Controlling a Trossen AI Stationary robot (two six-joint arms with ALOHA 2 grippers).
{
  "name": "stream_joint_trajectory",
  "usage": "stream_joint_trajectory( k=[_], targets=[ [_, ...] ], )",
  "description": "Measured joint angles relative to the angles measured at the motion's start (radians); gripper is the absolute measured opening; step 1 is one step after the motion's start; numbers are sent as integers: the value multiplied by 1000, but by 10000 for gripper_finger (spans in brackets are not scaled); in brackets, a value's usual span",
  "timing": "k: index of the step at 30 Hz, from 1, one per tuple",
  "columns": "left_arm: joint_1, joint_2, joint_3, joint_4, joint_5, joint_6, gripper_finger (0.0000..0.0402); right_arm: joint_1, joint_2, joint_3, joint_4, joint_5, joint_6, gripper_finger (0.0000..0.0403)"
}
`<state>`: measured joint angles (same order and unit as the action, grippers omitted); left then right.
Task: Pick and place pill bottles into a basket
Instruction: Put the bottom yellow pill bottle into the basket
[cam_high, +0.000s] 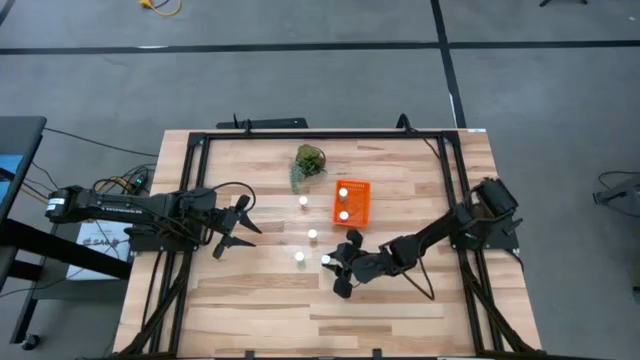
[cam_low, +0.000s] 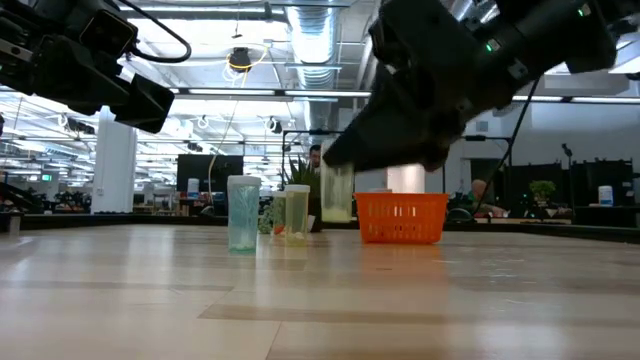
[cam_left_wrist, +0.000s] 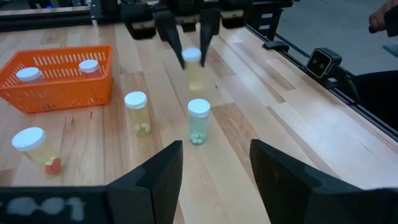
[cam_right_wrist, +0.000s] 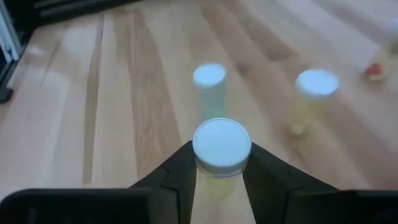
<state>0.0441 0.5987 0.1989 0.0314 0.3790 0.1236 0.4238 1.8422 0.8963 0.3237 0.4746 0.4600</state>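
Note:
My right gripper (cam_high: 331, 263) is shut on a yellowish pill bottle with a white cap (cam_right_wrist: 222, 144), held near the table's middle, just on the near side of the orange basket (cam_high: 352, 203). Two bottles (cam_left_wrist: 28, 74) (cam_left_wrist: 89, 65) stand in the basket. Three more bottles stand upright on the table: one with red pills (cam_left_wrist: 31, 149), one yellow (cam_left_wrist: 137, 112) and one greenish (cam_left_wrist: 198, 121). My left gripper (cam_high: 236, 226) is open and empty at the table's left; its fingers frame the left wrist view (cam_left_wrist: 214, 174). My right gripper pinches the bottle between its two fingers, at its top, at and just under the cap (cam_right_wrist: 216, 179). The fingers (cam_left_wrist: 173, 37) come from the right at a slant, nearer level than straight down, one on each side. The bottle (cam_low: 337, 193) hangs upright below them, a little clear of the table.
A green leafy clump (cam_high: 309, 163) stands at the far side of the table, beyond the basket. A black frame rail (cam_high: 320, 134) runs around the table. Bare wood lies on the table's near side (cam_high: 300, 310).

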Motion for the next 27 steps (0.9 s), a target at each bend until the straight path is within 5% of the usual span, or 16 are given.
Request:
stream_joint_trajectory(
  k=[19, 27],
  targets=[
    [0, 0, -1, -19, 0, -2, 177, -181, -406, 0, -475, 3, -126, 108],
    [0, 0, -1, -18, 0, -3, 177, -302, -408, 1, -539, 1, -166, 108]
  ],
)
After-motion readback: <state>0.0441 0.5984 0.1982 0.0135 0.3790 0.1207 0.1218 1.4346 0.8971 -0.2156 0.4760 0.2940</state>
